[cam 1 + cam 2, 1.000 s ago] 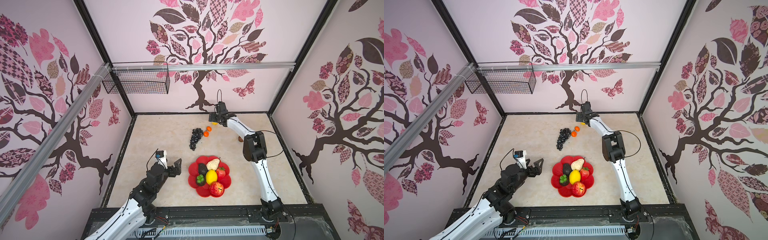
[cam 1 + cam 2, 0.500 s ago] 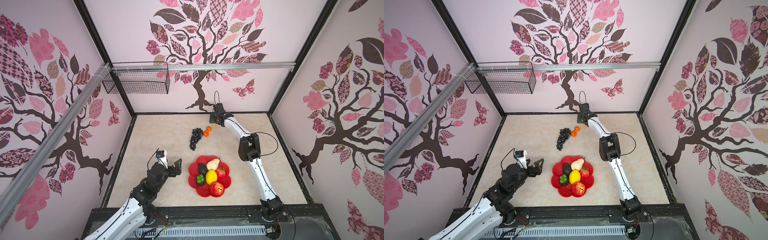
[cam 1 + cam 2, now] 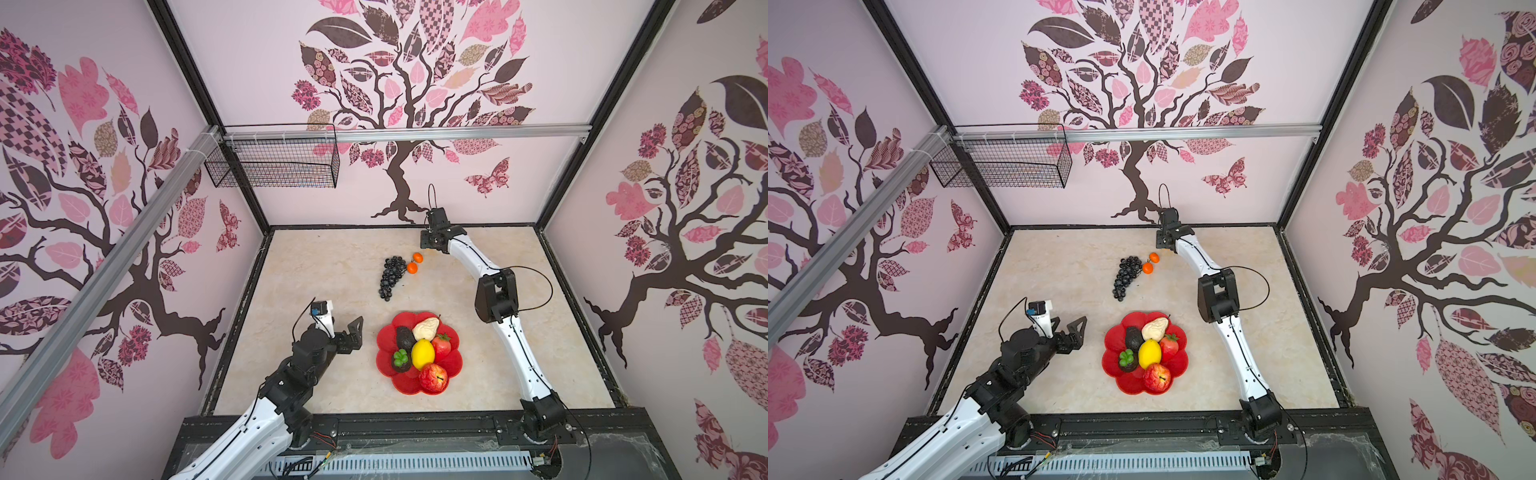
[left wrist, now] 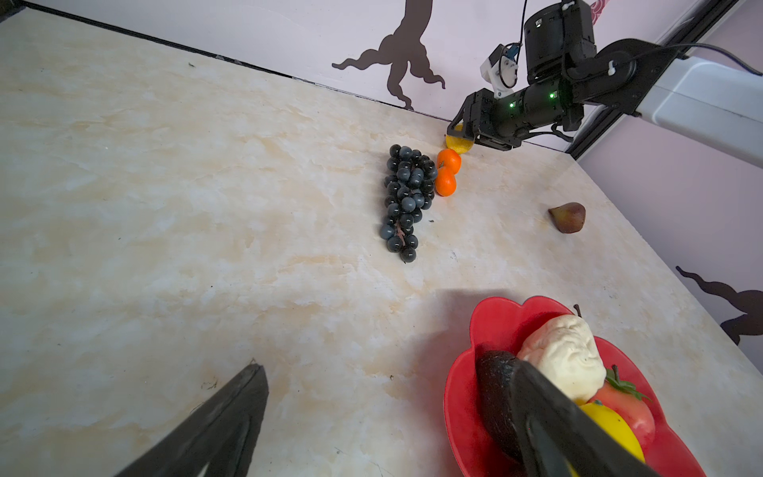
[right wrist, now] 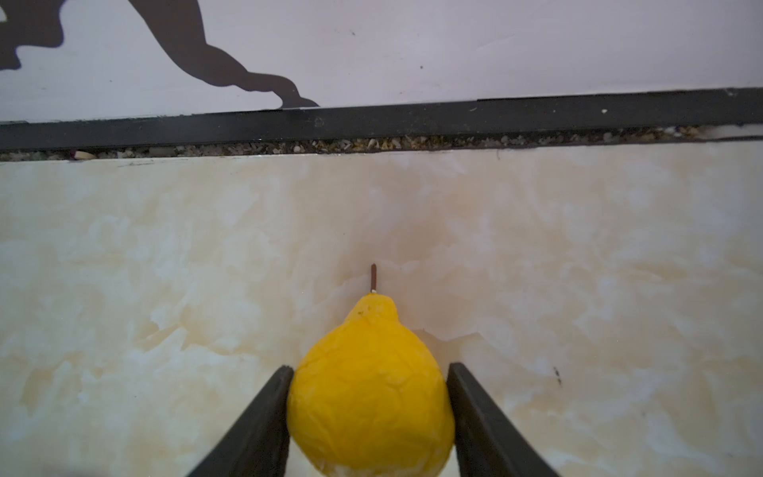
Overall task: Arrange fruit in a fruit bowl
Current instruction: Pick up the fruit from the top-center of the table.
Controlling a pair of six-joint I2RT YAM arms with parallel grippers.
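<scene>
The marble-patterned bench [image 3: 332, 270] is carrying everything, and the right arm is lying stretched across it to the far wall. The left gripper [image 4: 386, 367] is hovering near the fruit bowl [image 3: 455, 365], its fingers spread wide and holding nothing. That red scalloped bowl is sitting near the front of the bench and is already holding 6 pieces: a cream pear [image 3: 426, 328], an avocado [image 3: 404, 337], a lemon [image 3: 423, 354], a red apple [image 3: 433, 377], a strawberry [image 3: 441, 344] and a dark fruit with a green leafy cap [image 3: 401, 360]. The black grape bunch [image 3: 390, 274] is lying well beyond the bowl. The yellow pear [image 5: 371, 392] is resting on its side close to the far wall, stem pointing at the wall. The right gripper [image 5: 369, 367] is closing on it, with the fingers [image 5: 264, 413] at both flanks. A brown pear [image 4: 569, 217] is lying alone toward the right side, shown only by the left wrist view. 2 small oranges [image 3: 417, 257] are sitting just beside the grapes' upper end. The step in hand looks like the pick-up of the yellow pear, not yet grasped or lifted. The next move is calling for a straight lift, then a carry back past the oranges and grapes. It ends with a release over a bare red petal, since the bowl's middle is crowded.
</scene>
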